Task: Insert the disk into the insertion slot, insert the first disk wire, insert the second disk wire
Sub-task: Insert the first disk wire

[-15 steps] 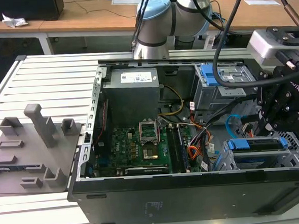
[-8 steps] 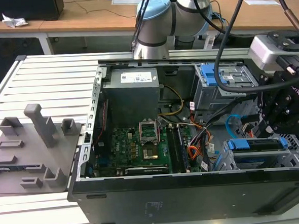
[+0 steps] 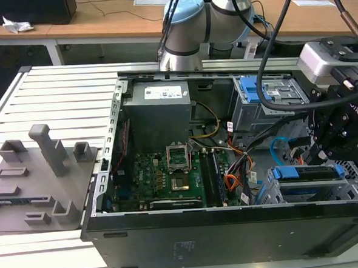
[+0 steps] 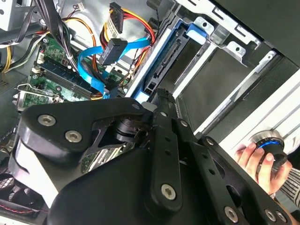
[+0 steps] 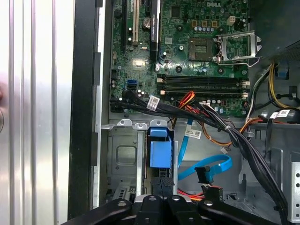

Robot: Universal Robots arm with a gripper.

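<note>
The disk point(image 5: 160, 152), framed by its blue caddy, stands on edge inside the insertion slot point(image 5: 123, 159), a low silver metal cage at the case's corner. In the exterior view the disk point(image 3: 307, 172) lies in the insertion slot point(image 3: 356, 183) at the near right. My gripper point(image 5: 164, 182) is shut, with its tips against the disk's outer end. The second disk wire point(image 5: 212, 165), a light blue flat cable, loops loose beside the cage, its dark plug point(image 4: 114, 49) unplugged. The first disk wire point(image 4: 137, 24), an orange, red and black bundle, hangs free with its black plug point(image 4: 116, 10).
A taller cage with blue latches point(image 3: 263, 98) stands behind the slot. The motherboard point(image 3: 163, 174), power supply point(image 3: 159, 114) and black cable bundles point(image 5: 243, 145) crowd the case. A person's hand point(image 4: 259, 160) holds a round knob outside the case wall. A grey fixture plate point(image 3: 33, 179) lies at the exterior view's left.
</note>
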